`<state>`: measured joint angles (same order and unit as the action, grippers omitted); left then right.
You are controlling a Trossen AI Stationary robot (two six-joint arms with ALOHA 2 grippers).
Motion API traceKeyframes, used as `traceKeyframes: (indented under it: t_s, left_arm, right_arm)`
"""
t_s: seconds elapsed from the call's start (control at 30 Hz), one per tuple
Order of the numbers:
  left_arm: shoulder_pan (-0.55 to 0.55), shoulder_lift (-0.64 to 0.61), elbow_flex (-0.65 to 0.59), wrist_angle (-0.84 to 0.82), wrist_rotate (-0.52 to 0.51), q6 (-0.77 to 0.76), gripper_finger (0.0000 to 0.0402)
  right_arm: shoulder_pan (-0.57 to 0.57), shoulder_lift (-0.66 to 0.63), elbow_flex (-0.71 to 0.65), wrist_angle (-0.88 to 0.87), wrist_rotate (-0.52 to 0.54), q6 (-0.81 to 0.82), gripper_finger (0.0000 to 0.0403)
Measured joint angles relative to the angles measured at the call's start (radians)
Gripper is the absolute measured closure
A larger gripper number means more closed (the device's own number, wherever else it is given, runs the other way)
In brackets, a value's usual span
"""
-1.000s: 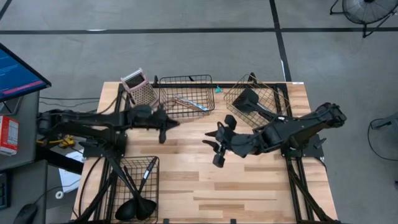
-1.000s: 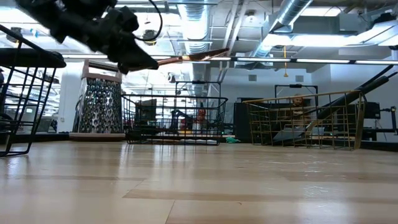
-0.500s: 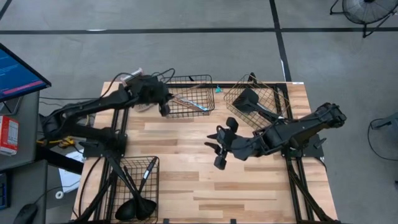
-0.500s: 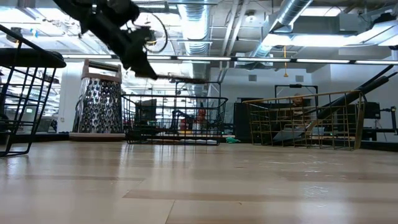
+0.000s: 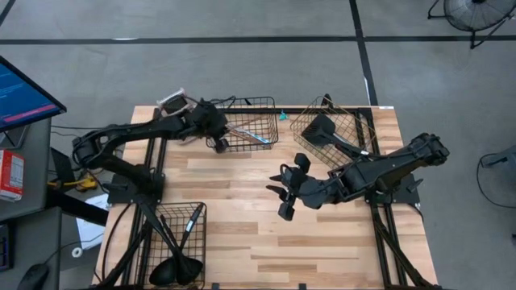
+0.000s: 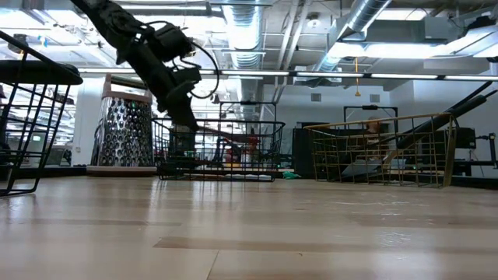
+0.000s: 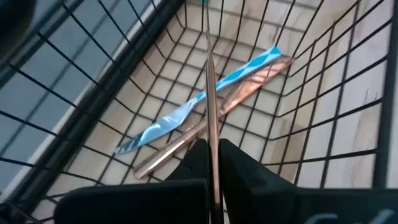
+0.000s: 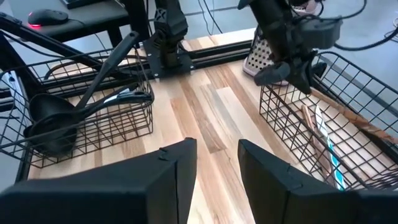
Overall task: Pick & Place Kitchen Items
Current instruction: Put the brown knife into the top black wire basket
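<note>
While clamped on slim copper utensil over black basket | left gripper above teal piece | right gripper parted, idle | risked snagging wires if released tilted

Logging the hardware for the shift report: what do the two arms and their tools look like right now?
Both arms are dark, jointed and matte. The left tool has two slim black fingers, with a black cable looping off its wrist. The right tool has broad, flat black fingers. Pale markings show on the left gripper.
</note>
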<state>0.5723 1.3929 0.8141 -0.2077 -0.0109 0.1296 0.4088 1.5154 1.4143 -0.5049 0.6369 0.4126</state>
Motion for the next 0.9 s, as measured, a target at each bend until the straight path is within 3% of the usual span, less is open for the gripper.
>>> traceKeyframes:
  t_s: [0.9]
  left_arm:
    - [-0.004,0.057,0.000,-0.024,0.000,-0.004,0.0400]
  right_arm:
    - [0.000,0.000,0.000,0.004,-0.008,0.008,0.0286]
